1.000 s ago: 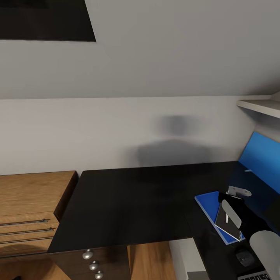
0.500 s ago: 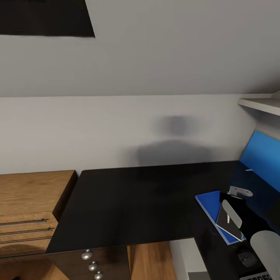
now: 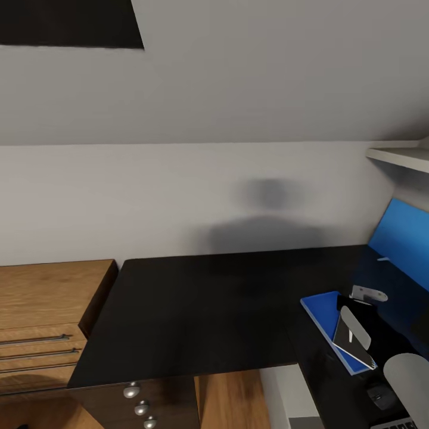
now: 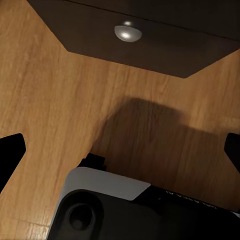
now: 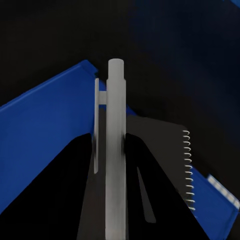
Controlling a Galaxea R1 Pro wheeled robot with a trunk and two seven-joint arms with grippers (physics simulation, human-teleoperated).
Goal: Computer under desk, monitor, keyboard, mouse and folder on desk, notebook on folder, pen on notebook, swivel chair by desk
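Pen (image 5: 115, 150): your right claw (image 3: 356, 310) is clamped on it, right over the notebook (image 3: 353, 342)
Notebook: stacked on the blue folder (image 3: 325, 307)
Folder: flat on the black surface (image 3: 196, 310), mouse (image 3: 379, 395) near it
Left claw (image 4: 120, 155): spread apart above the wood floor (image 4: 45, 100)

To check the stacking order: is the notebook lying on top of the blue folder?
Yes, the head view shows the dark notebook resting on the blue folder on the desk.
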